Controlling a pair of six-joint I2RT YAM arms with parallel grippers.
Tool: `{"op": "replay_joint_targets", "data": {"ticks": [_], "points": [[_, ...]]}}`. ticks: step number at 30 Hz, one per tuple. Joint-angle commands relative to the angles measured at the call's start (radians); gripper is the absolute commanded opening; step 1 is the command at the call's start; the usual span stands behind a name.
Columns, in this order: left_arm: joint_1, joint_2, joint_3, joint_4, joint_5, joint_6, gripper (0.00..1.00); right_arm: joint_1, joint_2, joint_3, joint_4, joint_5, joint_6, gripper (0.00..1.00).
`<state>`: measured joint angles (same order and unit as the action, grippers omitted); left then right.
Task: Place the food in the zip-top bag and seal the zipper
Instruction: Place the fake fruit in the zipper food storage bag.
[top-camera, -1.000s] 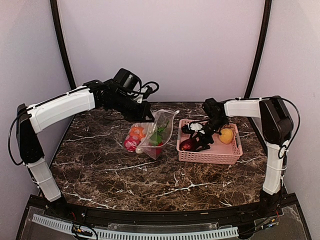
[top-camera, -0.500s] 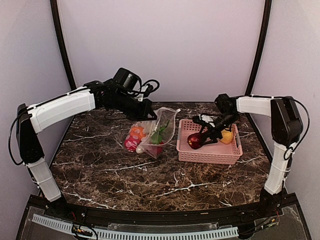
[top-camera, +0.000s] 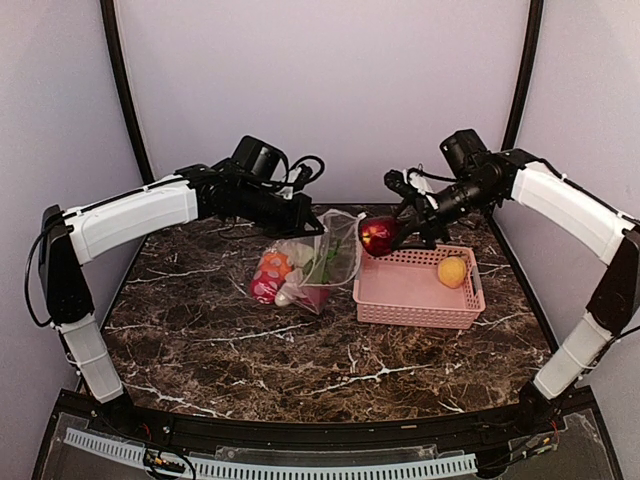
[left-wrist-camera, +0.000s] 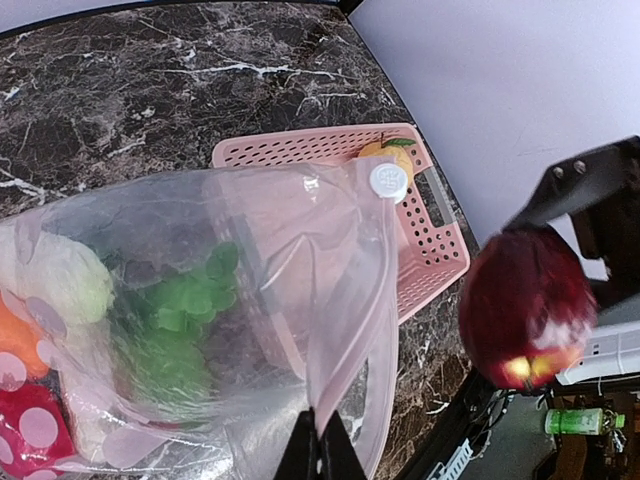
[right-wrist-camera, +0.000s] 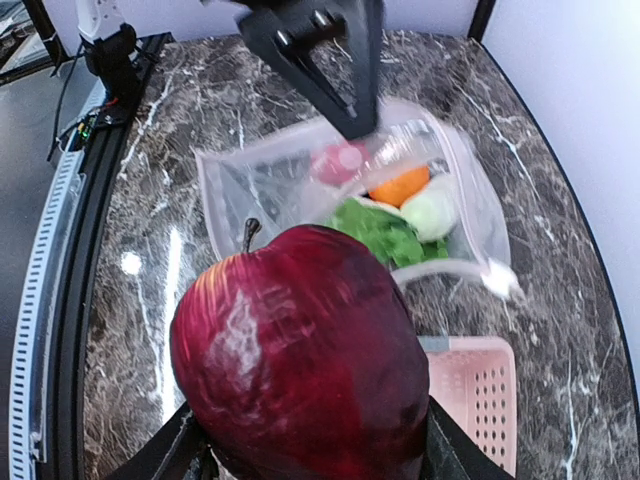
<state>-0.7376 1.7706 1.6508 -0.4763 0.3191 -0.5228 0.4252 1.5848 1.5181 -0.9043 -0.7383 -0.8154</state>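
Note:
My left gripper (top-camera: 312, 226) (left-wrist-camera: 320, 452) is shut on the mouth edge of the clear zip-top bag (top-camera: 318, 262) (left-wrist-camera: 250, 320) and holds it up and open. Inside lie green leafy, orange, red dotted and pale pieces (right-wrist-camera: 392, 228). The pinkish zipper strip (left-wrist-camera: 345, 300) runs along the mouth to a white slider (left-wrist-camera: 389, 181). My right gripper (top-camera: 390, 236) (right-wrist-camera: 305, 440) is shut on a dark maroon apple (top-camera: 379, 235) (right-wrist-camera: 300, 350), held in the air just right of the bag's mouth. An orange-yellow fruit (top-camera: 452, 270) (left-wrist-camera: 385, 150) lies in the basket.
A pink slotted basket (top-camera: 400, 295) (left-wrist-camera: 430, 240) stands on the dark marble table to the right of the bag. Purple walls close the back and sides, with black poles at the corners.
My right gripper has lifted the maroon apple out of the pink basket and carried it up and left to the bag's mouth. The left gripper has kept hold of the bag.

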Motion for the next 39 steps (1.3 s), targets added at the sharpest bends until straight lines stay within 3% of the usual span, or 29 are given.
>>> {"op": "replay_joint_targets", "data": {"ticks": [1, 7, 23, 31, 34, 39], "points": [[0.002, 0.03, 0.021, 0.035, 0.027, -0.022, 0.01, 0.138, -0.013, 0.084, 0.0, 0.079, 0.164, 0.39], [0.0, 0.019, 0.004, 0.059, 0.027, -0.036, 0.01, 0.259, 0.072, 0.18, -0.016, 0.253, 0.193, 0.39], [-0.003, -0.053, -0.079, 0.119, 0.056, -0.056, 0.01, 0.286, 0.176, 0.197, -0.011, 0.448, 0.129, 0.42], [-0.003, -0.06, -0.091, 0.139, 0.056, -0.066, 0.01, 0.419, 0.225, 0.224, 0.004, 0.747, 0.064, 0.46], [-0.003, -0.06, -0.101, 0.166, 0.061, -0.08, 0.01, 0.474, 0.249, 0.236, 0.056, 0.888, 0.058, 0.54], [-0.003, -0.055, -0.105, 0.169, 0.067, -0.083, 0.01, 0.49, 0.24, 0.23, 0.15, 1.024, 0.115, 0.85]]}}
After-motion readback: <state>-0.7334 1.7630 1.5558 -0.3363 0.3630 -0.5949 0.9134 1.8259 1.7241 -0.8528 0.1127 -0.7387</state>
